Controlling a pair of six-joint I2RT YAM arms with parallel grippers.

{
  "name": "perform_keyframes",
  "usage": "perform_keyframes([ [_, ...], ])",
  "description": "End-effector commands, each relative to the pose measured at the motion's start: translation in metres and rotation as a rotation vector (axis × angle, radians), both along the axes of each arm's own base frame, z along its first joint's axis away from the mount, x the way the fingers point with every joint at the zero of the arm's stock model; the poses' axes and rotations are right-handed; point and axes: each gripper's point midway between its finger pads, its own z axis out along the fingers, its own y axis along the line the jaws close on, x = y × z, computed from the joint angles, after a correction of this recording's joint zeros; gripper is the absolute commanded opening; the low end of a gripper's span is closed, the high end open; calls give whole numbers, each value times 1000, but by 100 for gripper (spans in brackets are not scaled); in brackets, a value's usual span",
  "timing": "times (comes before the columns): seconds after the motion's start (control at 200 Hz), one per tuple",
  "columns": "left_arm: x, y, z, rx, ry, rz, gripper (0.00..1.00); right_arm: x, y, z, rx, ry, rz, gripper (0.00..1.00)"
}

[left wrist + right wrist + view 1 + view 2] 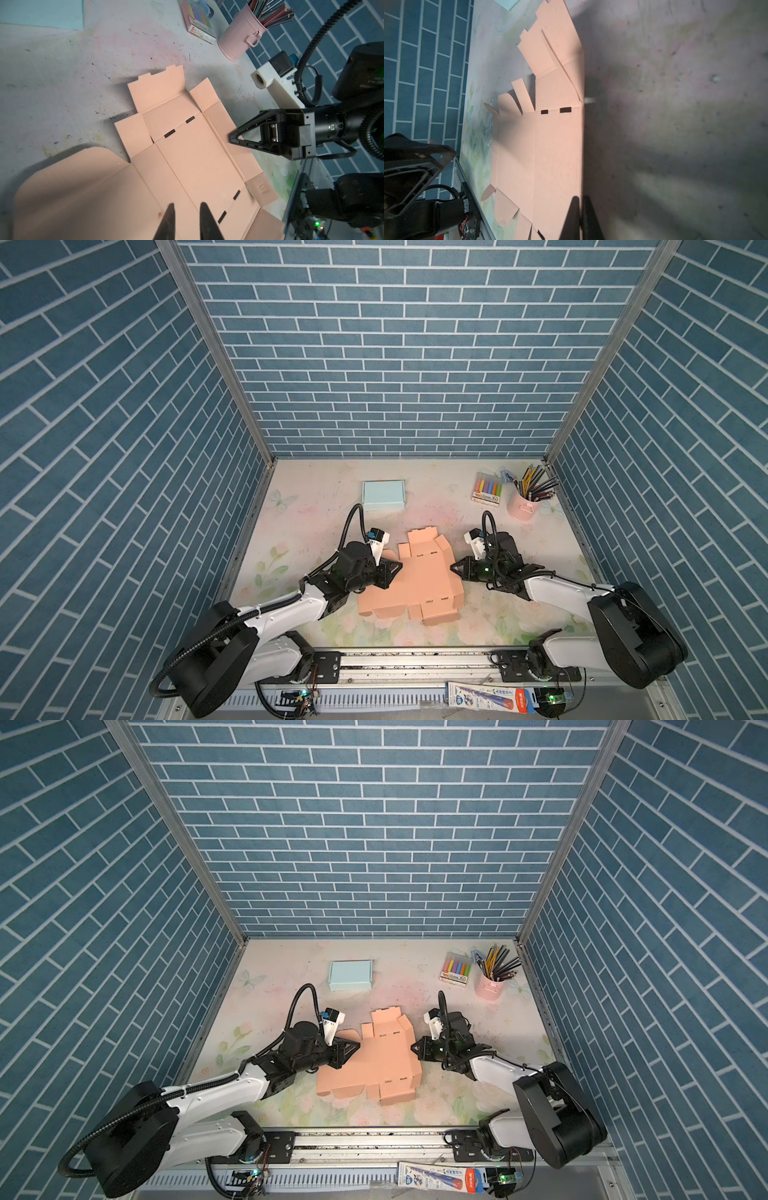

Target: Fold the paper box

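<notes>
Blue brick walls [395, 364] enclose a scuffed floral table [309, 526]. The left gripper [397, 566], jaws narrowly parted, hovers over the left flap of the unfolded paper box [419, 578] at the table's centre. The right gripper [454, 566] is pinched shut on its right edge.

From high over the front rail [415, 662] we look steeply down toward the back wall [395, 364] in both top views; far off, whole table [316, 489] in frame. Left wrist view: close above the box [187, 155], facing across to the right gripper [231, 137] and cup [239, 39]. Right wrist view: very low, skimming the box edge, seemingly rolled sideways. Box shared by all four.
</notes>
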Motion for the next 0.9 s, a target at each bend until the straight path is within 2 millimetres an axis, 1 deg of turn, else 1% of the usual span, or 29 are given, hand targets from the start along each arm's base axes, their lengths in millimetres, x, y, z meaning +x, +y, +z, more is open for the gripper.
perform_keyframes([
  [0.0,8,-5,14,-5,-37,-1,16,-2,8,10,-25,-44,46,6],
  [0.095,11,-7,16,-1,-42,1,11,-2,17,16,-16,-65,63,4],
  [0.35,23,-7,21,20,-64,18,0,-2,36,27,-77,-118,105,1],
  [0.555,41,4,23,16,-56,68,0,-2,42,36,-61,-151,109,0],
  [0.675,51,2,24,12,-59,78,0,-2,47,41,-55,-165,120,0],
  [0.895,68,2,20,23,-55,100,0,-5,53,44,-50,-175,137,0],
])
